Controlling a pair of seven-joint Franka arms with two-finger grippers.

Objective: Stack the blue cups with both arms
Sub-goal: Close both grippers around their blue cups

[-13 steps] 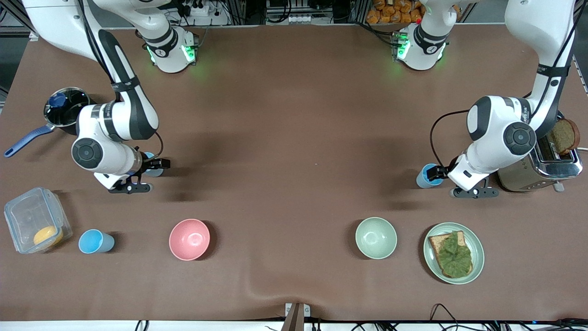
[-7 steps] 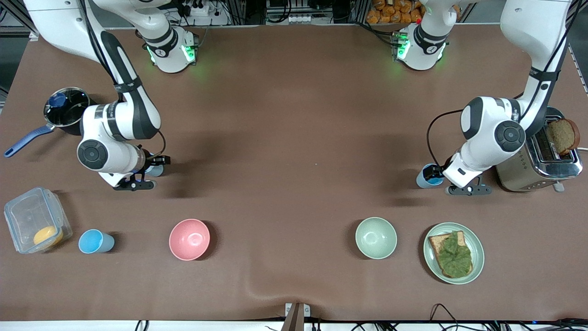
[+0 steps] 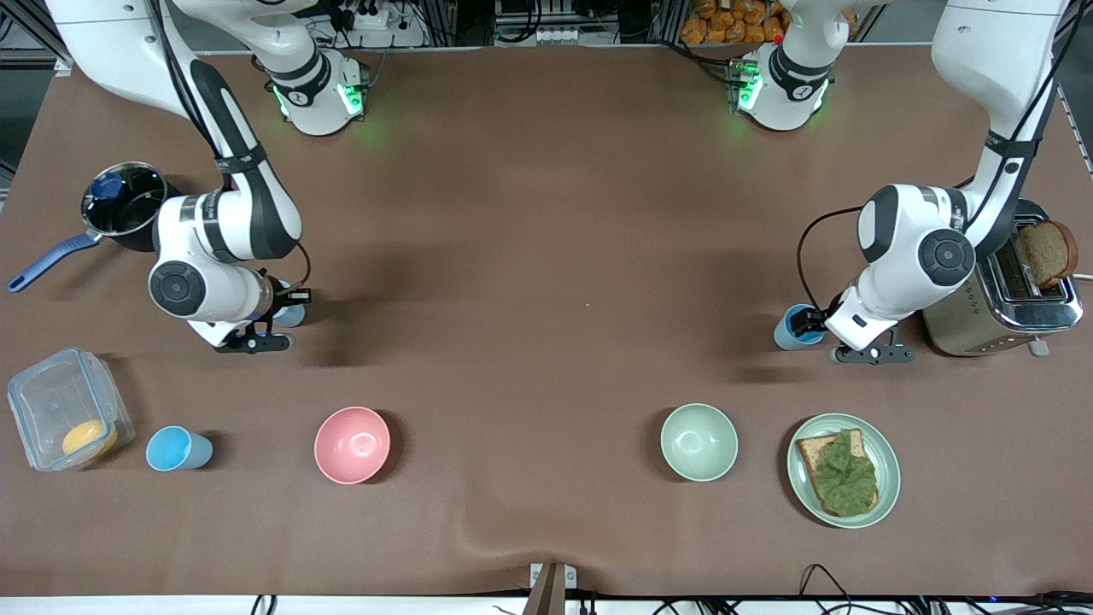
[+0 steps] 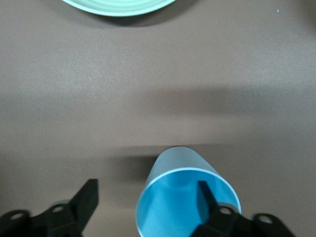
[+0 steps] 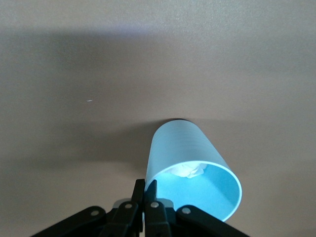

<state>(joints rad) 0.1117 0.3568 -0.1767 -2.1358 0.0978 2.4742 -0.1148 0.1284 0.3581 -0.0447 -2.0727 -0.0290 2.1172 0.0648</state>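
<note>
Right gripper [image 5: 146, 190] pinches cup [image 5: 190, 170] rim (left [image 4: 148, 197] straddling)

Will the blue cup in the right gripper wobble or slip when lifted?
Probably light: the blue cup looks small and thin-walled. The right gripper pinches just one wall at the rim, so it may hang tilted. Its smooth side might slip.

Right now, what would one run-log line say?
right gripper: shut on cup rim | left gripper: astride second cup, open | third cup: untouched
</note>
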